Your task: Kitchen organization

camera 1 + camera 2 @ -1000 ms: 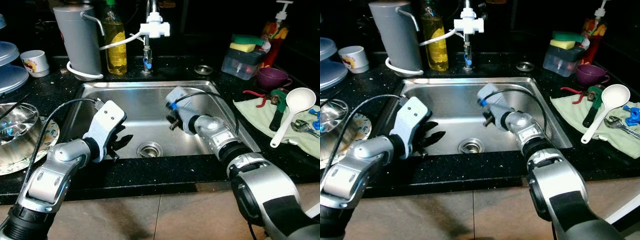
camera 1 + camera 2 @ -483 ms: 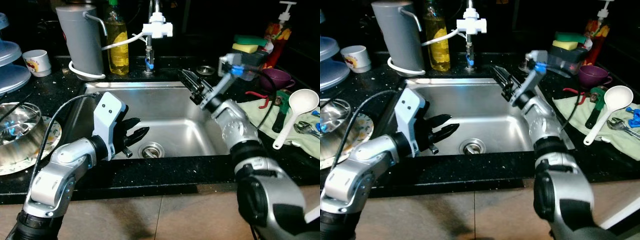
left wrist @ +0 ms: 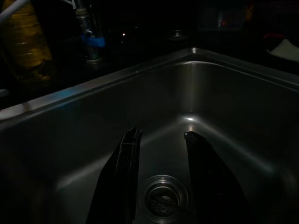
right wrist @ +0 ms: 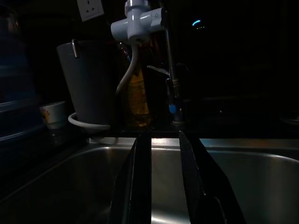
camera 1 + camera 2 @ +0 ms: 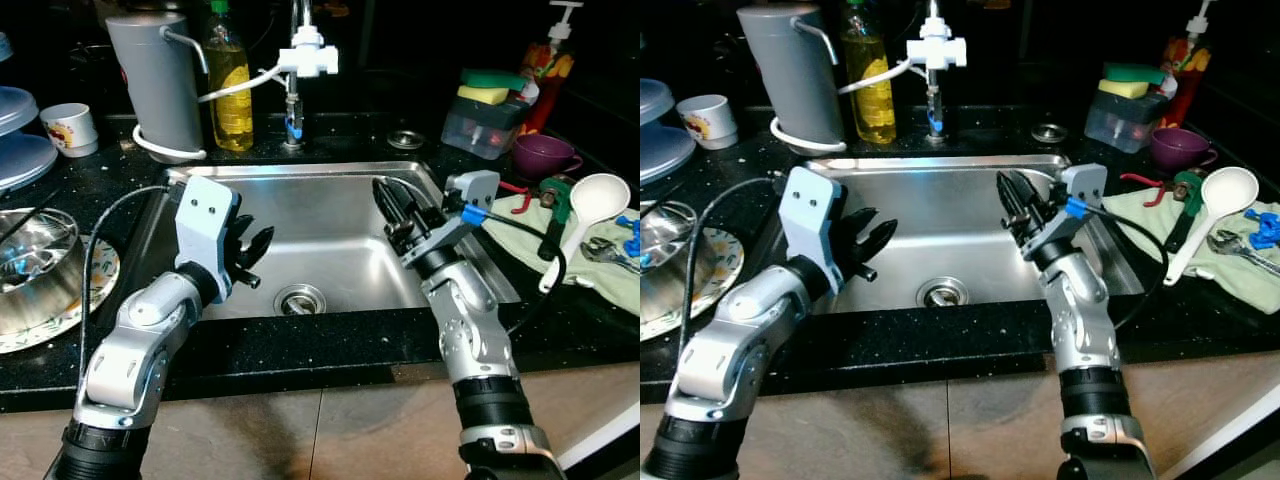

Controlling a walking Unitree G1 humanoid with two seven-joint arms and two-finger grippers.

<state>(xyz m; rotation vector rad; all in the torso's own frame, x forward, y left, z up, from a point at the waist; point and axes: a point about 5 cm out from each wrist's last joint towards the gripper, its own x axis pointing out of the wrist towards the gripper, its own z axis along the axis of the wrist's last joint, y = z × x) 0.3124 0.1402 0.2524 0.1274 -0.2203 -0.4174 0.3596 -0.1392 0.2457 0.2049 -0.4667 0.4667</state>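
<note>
The steel sink (image 5: 330, 215) lies before me with its drain (image 5: 299, 298) at the front middle. Over its left part my left gripper (image 5: 257, 258) hangs open, holding nothing; the left wrist view looks past its fingers (image 3: 122, 177) down at the drain (image 3: 163, 199). My right gripper (image 5: 390, 196) is raised over the sink's right part, open and empty, pointing toward the back. In the right wrist view its fingers (image 4: 140, 182) aim at the tap (image 4: 140, 23) and the grey jug (image 4: 91, 84).
Behind the sink stand a grey jug (image 5: 155, 80), a yellow soap bottle (image 5: 229, 85) and the tap (image 5: 303, 60). On the right are a sponge box (image 5: 487, 115), a purple cup (image 5: 545, 155), and a white ladle (image 5: 585, 215) with tools on a cloth. A steel bowl (image 5: 30, 265) and a white cup (image 5: 70, 125) sit on the left.
My right gripper rose out of the sink basin toward the back right, then settled above the sink's right side, fingers pointing back. The left gripper lifted a little and turned its wrist.
</note>
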